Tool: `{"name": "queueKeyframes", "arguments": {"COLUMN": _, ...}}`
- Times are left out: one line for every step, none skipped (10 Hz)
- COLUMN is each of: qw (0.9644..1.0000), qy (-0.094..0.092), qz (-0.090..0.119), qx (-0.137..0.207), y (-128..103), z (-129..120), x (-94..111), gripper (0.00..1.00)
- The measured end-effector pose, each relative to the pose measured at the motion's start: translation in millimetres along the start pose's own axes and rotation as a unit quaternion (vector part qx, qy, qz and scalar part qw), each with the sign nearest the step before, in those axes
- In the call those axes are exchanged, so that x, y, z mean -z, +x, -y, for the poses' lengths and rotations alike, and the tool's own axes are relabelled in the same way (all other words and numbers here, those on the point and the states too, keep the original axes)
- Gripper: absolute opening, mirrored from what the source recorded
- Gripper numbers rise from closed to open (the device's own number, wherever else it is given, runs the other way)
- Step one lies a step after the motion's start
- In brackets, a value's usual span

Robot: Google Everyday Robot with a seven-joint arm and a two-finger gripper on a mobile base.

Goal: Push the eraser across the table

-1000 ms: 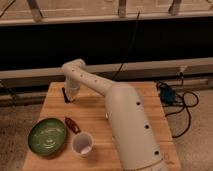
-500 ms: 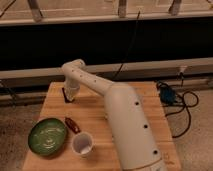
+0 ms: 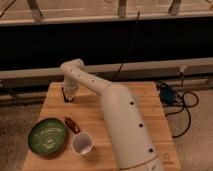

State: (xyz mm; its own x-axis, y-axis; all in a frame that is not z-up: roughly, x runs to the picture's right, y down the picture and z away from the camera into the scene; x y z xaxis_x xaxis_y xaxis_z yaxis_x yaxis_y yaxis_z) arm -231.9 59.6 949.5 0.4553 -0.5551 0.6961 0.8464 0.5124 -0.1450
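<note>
My white arm reaches from the lower right across the wooden table [image 3: 150, 107] to its far left part. The gripper [image 3: 68, 96] hangs down from the arm's end, close to the table top near the far left edge. A small dark thing sits right at the gripper's tip; I cannot tell whether it is the eraser or part of the gripper.
A green bowl [image 3: 47, 136] lies at the front left. A white cup [image 3: 82, 144] stands to its right. A dark reddish packet [image 3: 72, 125] lies between the bowl and the arm. A blue object with black cables [image 3: 167, 93] sits off the table's right edge.
</note>
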Motion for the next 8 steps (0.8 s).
{"name": "queueKeyframes", "arguments": {"qw": 1.0000, "qy": 0.000, "qz": 0.001, "qx": 0.002, "y": 0.2, "z": 1.4, "x": -1.8, "gripper": 0.05}}
{"name": "queueKeyframes", "arguments": {"qw": 1.0000, "qy": 0.000, "qz": 0.000, "qx": 0.002, "y": 0.2, "z": 1.4, "x": -1.8, "gripper": 0.05}}
{"name": "queueKeyframes", "arguments": {"qw": 1.0000, "qy": -0.001, "qz": 0.000, "qx": 0.002, "y": 0.5, "z": 1.3, "x": -1.3, "gripper": 0.05}}
{"name": "queueKeyframes", "arguments": {"qw": 1.0000, "qy": -0.001, "qz": 0.000, "qx": 0.002, "y": 0.7, "z": 1.0, "x": -1.3, "gripper": 0.05}}
{"name": "queueKeyframes", "arguments": {"qw": 1.0000, "qy": -0.001, "qz": 0.000, "qx": 0.002, "y": 0.7, "z": 1.0, "x": -1.3, "gripper": 0.05}}
{"name": "queueKeyframes", "arguments": {"qw": 1.0000, "qy": -0.001, "qz": 0.000, "qx": 0.002, "y": 1.9, "z": 2.2, "x": -1.5, "gripper": 0.05}}
{"name": "queueKeyframes", "arguments": {"qw": 1.0000, "qy": 0.001, "qz": -0.001, "qx": 0.004, "y": 3.4, "z": 5.3, "x": -3.3, "gripper": 0.05}}
{"name": "queueKeyframes", "arguments": {"qw": 1.0000, "qy": 0.000, "qz": -0.001, "qx": 0.005, "y": 2.8, "z": 4.7, "x": -2.9, "gripper": 0.05}}
